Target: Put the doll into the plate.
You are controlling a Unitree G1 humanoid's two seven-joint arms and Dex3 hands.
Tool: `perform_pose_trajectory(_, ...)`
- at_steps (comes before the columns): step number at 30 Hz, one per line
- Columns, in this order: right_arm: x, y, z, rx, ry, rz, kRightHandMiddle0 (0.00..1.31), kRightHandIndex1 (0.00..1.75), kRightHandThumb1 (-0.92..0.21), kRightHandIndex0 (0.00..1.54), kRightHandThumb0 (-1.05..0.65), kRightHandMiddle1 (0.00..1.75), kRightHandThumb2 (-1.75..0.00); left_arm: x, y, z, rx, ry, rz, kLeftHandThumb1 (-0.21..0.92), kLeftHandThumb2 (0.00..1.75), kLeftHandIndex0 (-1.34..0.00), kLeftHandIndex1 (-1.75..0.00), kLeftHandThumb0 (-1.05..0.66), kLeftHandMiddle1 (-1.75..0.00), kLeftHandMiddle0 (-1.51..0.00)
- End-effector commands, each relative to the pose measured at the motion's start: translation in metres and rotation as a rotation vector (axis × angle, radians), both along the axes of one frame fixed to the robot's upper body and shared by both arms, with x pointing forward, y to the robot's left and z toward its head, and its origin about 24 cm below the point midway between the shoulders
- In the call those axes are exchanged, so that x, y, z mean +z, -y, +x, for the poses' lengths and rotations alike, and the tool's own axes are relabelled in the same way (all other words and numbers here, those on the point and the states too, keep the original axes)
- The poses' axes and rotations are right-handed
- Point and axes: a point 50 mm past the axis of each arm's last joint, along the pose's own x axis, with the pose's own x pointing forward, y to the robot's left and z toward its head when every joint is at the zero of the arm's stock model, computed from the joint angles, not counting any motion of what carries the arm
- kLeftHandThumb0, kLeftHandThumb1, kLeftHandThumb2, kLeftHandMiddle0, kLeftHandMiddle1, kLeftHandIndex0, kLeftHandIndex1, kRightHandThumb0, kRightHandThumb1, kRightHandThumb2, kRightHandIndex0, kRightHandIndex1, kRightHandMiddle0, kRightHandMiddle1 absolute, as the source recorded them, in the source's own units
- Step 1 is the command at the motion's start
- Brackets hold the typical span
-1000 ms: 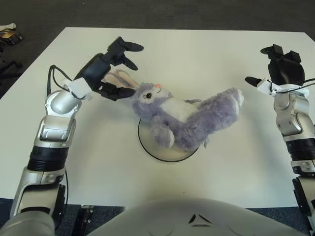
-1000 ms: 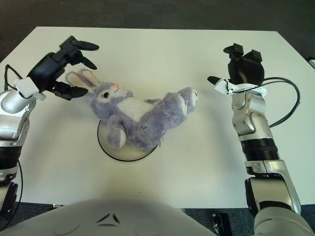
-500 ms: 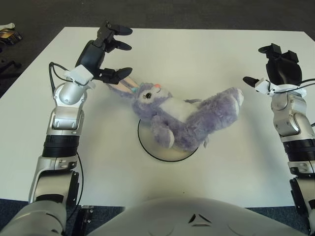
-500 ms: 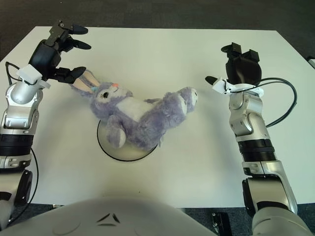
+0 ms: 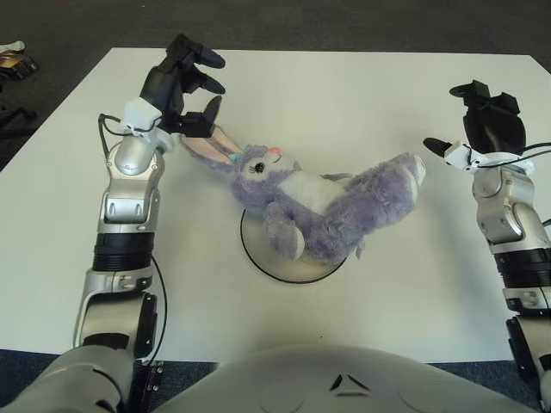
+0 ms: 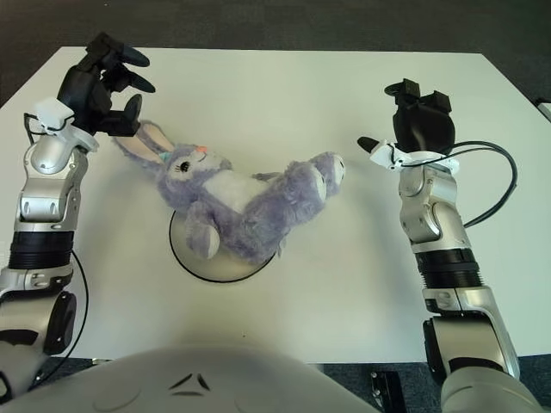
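honestly the grasping step is looking only just started: the doll [image 5: 323,202] is lying on its side across the plate [image 5: 258,258], head to the far left. the left robot hand [image 5: 182,86] is hovering by its ears, fingers spread, gripping nothing. right robot hand [image 5: 482,125] is sitting idle at the surface [image 5: 344,95]'s right edge, can't tell its fingers. next is just gripping the doll.

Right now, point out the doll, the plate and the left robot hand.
doll [image 5: 303,193], left eye view, on its white chest.
plate [image 5: 258,260], left eye view, on its bare left rim.
left robot hand [image 5: 179,86], left eye view, on the black palm.
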Motion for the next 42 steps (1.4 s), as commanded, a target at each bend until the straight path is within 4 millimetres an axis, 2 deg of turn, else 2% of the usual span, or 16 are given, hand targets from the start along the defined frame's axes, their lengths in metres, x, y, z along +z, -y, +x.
perform_pose_trajectory(1, 0.002, -0.001, -0.002, -0.001, 0.046, 0.032, 0.00, 0.89, -0.44, 0.06, -0.43, 0.94, -0.93, -0.014, -0.001, 0.011, 0.066, -0.050, -0.040, 0.28, 1.36, -0.51, -1.74, -0.01, -1.74, -0.53)
perform_pose_trajectory(7, 0.000, -0.005, -0.007, 0.010, 0.124, 0.073, 0.00, 0.88, -0.44, 0.10, -0.44, 1.04, -0.94, -0.018, -0.003, 0.017, 0.168, -0.061, -0.106, 0.28, 1.37, -0.51, -1.74, -0.01, -1.75, -0.53)
perform_pose_trajectory(10, -0.002, -0.007, -0.011, 0.022, 0.190, 0.126, 0.00, 0.92, -0.47, 0.16, -0.44, 1.11, -0.95, -0.021, -0.001, 0.019, 0.211, -0.063, -0.138, 0.45, 1.14, -0.47, -1.74, -0.28, -1.75, -1.03)
perform_pose_trajectory(11, -0.003, -0.009, -0.013, 0.025, 0.209, 0.150, 0.00, 0.97, -0.48, 0.21, -0.43, 1.15, -0.95, -0.023, 0.000, 0.019, 0.218, -0.065, -0.144, 0.48, 1.11, -0.46, -1.74, -0.33, -1.75, -1.12)
perform_pose_trajectory(14, -0.005, -0.011, -0.016, 0.025, 0.250, 0.232, 0.03, 1.07, -0.50, 0.31, -0.42, 1.23, -0.96, -0.029, 0.003, 0.020, 0.228, -0.084, -0.168, 0.51, 1.07, -0.45, -1.74, -0.39, -1.75, -1.23)
perform_pose_trajectory(16, -0.005, -0.012, -0.016, 0.024, 0.264, 0.295, 0.06, 1.11, -0.51, 0.36, -0.41, 1.26, -0.96, -0.031, 0.005, 0.021, 0.231, -0.107, -0.192, 0.52, 1.06, -0.45, -1.75, -0.40, -1.75, -1.26)
perform_pose_trajectory(19, -0.007, -0.013, -0.017, 0.026, 0.275, 0.393, 0.25, 1.23, -0.72, 0.42, -0.38, 1.52, -0.70, -0.035, 0.007, 0.023, 0.228, -0.146, -0.231, 0.51, 1.06, -0.46, -1.75, -0.41, -1.75, -1.27)
perform_pose_trajectory(20, -0.008, -0.013, -0.017, 0.027, 0.276, 0.436, 0.26, 1.25, -0.74, 0.43, -0.37, 1.55, -0.67, -0.037, 0.008, 0.024, 0.222, -0.168, -0.260, 0.51, 1.06, -0.46, -1.75, -0.42, -1.75, -1.27)
perform_pose_trajectory(22, -0.009, -0.013, -0.018, 0.030, 0.274, 0.517, 0.28, 1.37, -0.67, 0.48, -0.16, 1.65, -0.78, -0.041, 0.011, 0.026, 0.203, -0.205, -0.319, 0.49, 1.09, -0.47, -1.75, -0.42, -1.75, -1.26)
perform_pose_trajectory(24, -0.010, -0.013, -0.018, 0.037, 0.262, 0.594, 0.29, 1.43, -0.61, 0.50, -0.08, 1.69, -0.86, -0.044, 0.013, 0.029, 0.183, -0.230, -0.372, 0.44, 1.16, -0.51, -1.75, -0.44, -1.75, -1.26)
perform_pose_trajectory(29, -0.012, -0.013, -0.019, 0.054, 0.236, 0.708, 0.33, 1.48, -0.55, 0.51, -0.02, 1.74, -0.96, -0.051, 0.013, 0.035, 0.161, -0.261, -0.428, 0.36, 1.26, -0.58, -1.75, -0.46, -1.75, -1.26)
perform_pose_trajectory(32, -0.013, -0.017, -0.024, 0.088, 0.219, 0.891, 0.35, 1.50, -0.53, 0.50, -0.01, 1.74, -0.99, -0.061, 0.011, 0.040, 0.136, -0.278, -0.482, 0.33, 1.29, -0.60, -1.75, -0.47, -1.75, -1.26)
perform_pose_trajectory(35, -0.013, -0.019, -0.027, 0.106, 0.217, 0.993, 0.37, 1.51, -0.51, 0.50, -0.01, 1.75, -1.01, -0.066, 0.010, 0.042, 0.119, -0.271, -0.499, 0.32, 1.31, -0.61, -1.75, -0.47, -1.75, -1.27)
perform_pose_trajectory(42, -0.013, -0.025, -0.030, 0.138, 0.214, 1.141, 0.42, 1.59, -0.37, 0.58, -0.01, 1.75, -1.21, -0.067, 0.009, 0.043, 0.089, -0.239, -0.490, 0.30, 1.33, -0.62, -1.75, -0.48, -1.75, -1.30)
